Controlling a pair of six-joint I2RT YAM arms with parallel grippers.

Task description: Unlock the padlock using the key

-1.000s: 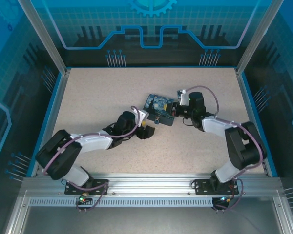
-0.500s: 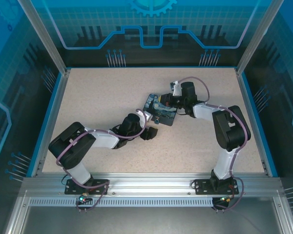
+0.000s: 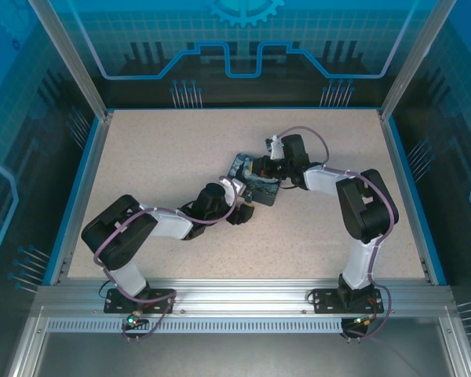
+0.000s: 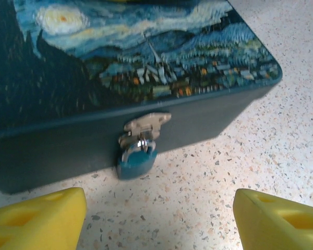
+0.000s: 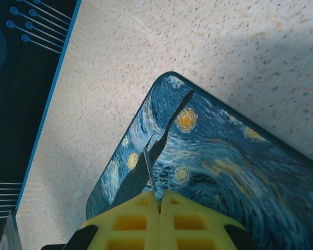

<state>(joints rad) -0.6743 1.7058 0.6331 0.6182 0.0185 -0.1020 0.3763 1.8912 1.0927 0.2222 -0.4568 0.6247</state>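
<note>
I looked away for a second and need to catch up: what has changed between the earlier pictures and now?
The right tool, shut on the key, swung left from the right edge of the tin to above its lid. The left tool, open, edged forward toward the padlock hanging at the tin's front. The tin shifted slightly left and toward the near side.

PLACE: robotics lab cell | WALLS: blue panels [image 3: 243, 47] printed with circuit lines and a gear, far, left, right | FRAME: aluminium rail [image 3: 243, 294], near edge | INSIDE: speckled counter [image 3: 165, 149], two robot arms [image 3: 165, 224] bolted near
</note>
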